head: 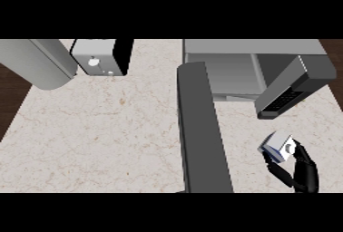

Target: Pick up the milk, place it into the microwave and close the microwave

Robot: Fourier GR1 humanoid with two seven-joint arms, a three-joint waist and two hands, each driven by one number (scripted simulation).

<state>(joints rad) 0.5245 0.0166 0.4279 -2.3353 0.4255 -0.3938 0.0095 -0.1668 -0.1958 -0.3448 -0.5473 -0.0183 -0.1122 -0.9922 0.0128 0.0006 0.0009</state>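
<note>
open door (201, 131): dark slab from the microwave (254, 45) to the near edge, walling my right hand (299, 170) off from the left of the counter (100, 136)
keypad block (289, 93): juts out just above the milk (278, 147) i hold
gap: bare strip between open door and keypad block, up to the cavity (227, 77)
far left: grey cylinder (36, 63) and white appliance (97, 59) at the back, wide bare room before them
</note>
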